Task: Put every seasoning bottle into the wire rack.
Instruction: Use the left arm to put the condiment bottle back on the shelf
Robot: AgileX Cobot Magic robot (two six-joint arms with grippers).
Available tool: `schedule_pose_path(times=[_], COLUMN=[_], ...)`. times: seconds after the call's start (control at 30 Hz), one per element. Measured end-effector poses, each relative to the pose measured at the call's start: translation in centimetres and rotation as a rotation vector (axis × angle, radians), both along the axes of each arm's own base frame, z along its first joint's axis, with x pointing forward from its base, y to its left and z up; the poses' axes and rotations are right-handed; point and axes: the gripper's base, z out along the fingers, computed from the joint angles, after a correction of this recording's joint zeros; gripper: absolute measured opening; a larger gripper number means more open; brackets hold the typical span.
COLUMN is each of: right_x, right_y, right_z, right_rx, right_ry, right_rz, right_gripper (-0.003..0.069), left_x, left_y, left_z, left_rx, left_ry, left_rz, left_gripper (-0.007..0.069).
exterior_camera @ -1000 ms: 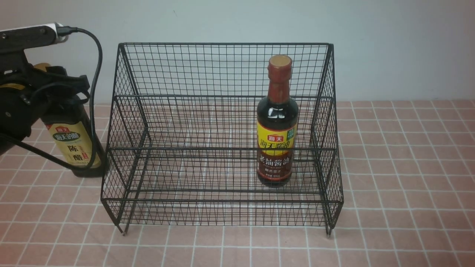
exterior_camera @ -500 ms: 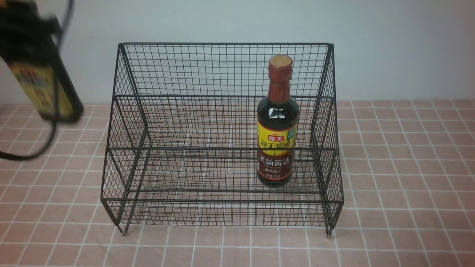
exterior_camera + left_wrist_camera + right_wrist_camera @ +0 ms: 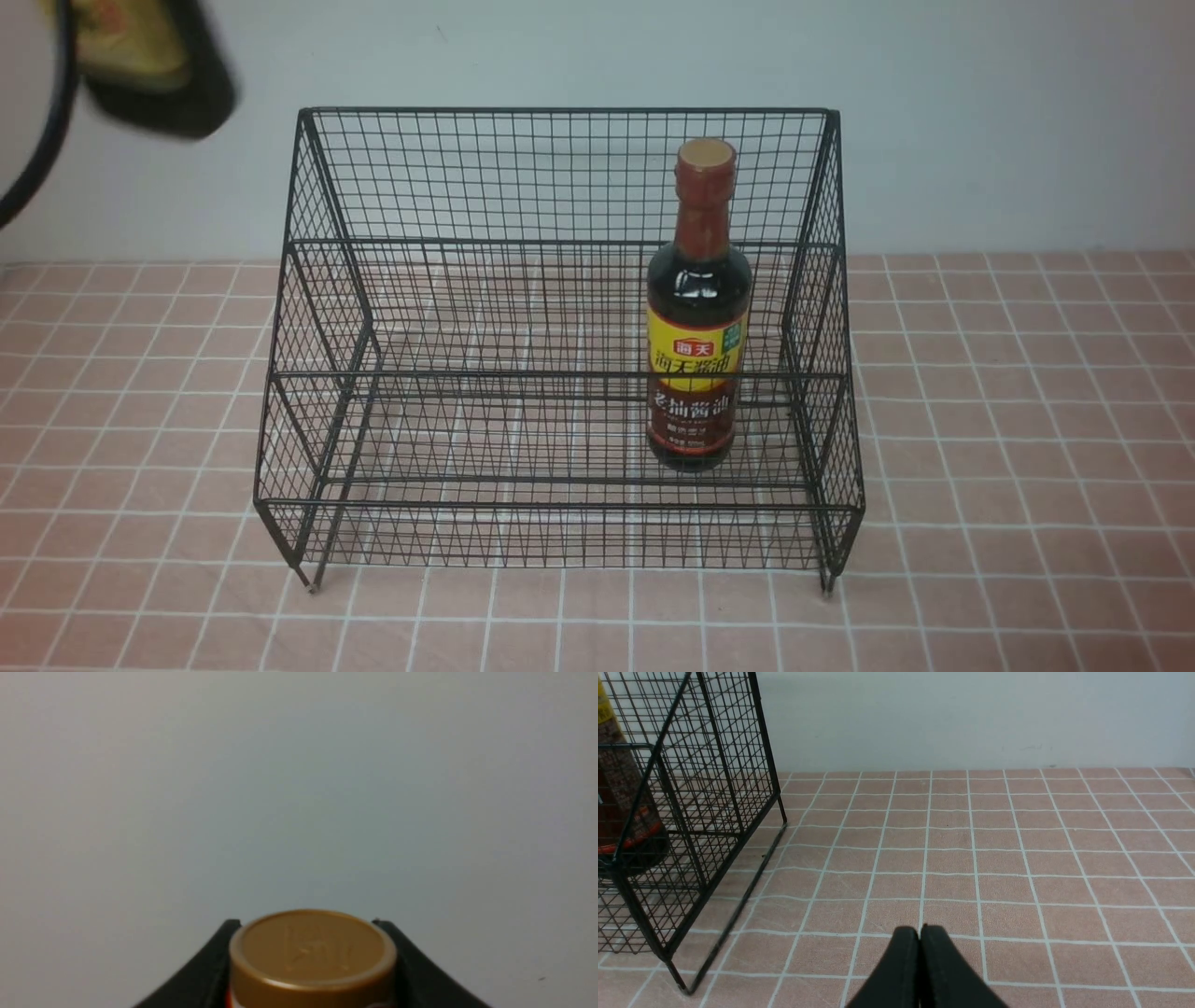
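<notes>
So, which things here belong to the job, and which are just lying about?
Job: black wire-mesh rack; reddish-brown-necked dark bottle standing in it; gold-capped dark bottle, held in left gripper.
Just there: pink tiled tabletop; black cable.

The rack [image 3: 560, 177] is black wire mesh. Inside it, the red-necked bottle [image 3: 698, 308] has near-black liquid, a reddish-brown neck and a tan cap top. Its label is yellow above and brown below, with a red logo and a green patch. Up and left of the rack, the gold-capped bottle [image 3: 140, 56] blurs yellow over black. The left pincer [image 3: 306, 926] and right pincer [image 3: 919, 935] are black. The surface [image 3: 1008, 420] is pinkish-tan squares with white lines. The wall [image 3: 980, 112] behind the rack is pale grey.
</notes>
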Motion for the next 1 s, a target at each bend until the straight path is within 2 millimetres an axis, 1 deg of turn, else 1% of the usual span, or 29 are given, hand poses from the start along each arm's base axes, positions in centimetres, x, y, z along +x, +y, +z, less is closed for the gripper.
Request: schedule_pose_path(times=[0.03, 0.1, 0.17, 0.2, 0.23, 0.27, 0.37, 0.43, 0.6, 0.8, 1.0], right_x=[0.0, 0.0, 0.0, 0.0, 0.0, 0.0, 0.0, 0.0, 0.0, 0.0, 0.0], right_y=[0.0, 0.0, 0.0, 0.0, 0.0, 0.0, 0.0, 0.0, 0.0, 0.0, 0.0], right_z=[0.0, 0.0, 0.0, 0.0, 0.0, 0.0, 0.0, 0.0, 0.0, 0.0, 0.0], right_rx=[0.0, 0.0, 0.0, 0.0, 0.0, 0.0, 0.0, 0.0, 0.0, 0.0, 0.0], right_ry=[0.0, 0.0, 0.0, 0.0, 0.0, 0.0, 0.0, 0.0, 0.0, 0.0, 0.0], right_rz=[0.0, 0.0, 0.0, 0.0, 0.0, 0.0, 0.0, 0.0, 0.0, 0.0, 0.0], right_gripper=[-0.0014, -0.0014, -0.0014, -0.0014, -0.0014, -0.0014, -0.0014, -0.0014, -0.0014, -0.0014, -0.0014], left_x=[0.1, 0.9, 2.0, 2.1, 3.0, 4.3, 5.8, 7.2, 9.3, 10.4, 11.0], left_y=[-0.6, -1.8, -2.8, -2.9, -3.5, -4.4, -5.1, -5.6, -6.1, -6.0, -5.5], left_z=[0.0, -0.5, -1.4, -1.5, -2.3, -3.5, -5.1, -6.5, -9.0, -9.8, -10.1], left_rx=[-0.002, -0.002, 0.003, 0.004, 0.008, 0.016, 0.024, 0.034, 0.014, -0.02, -0.038], left_ry=[-0.003, 0.008, 0.031, 0.034, 0.051, 0.082, 0.12, 0.156, 0.218, 0.213, 0.213], left_rz=[-0.018, -0.049, -0.064, -0.068, -0.073, -0.081, -0.082, -0.077, -0.065, -0.018, 0.052], left_gripper=[0.0302, 0.0302, 0.0302, 0.0302, 0.0302, 0.0302, 0.0302, 0.0302, 0.0302, 0.0302, 0.0302])
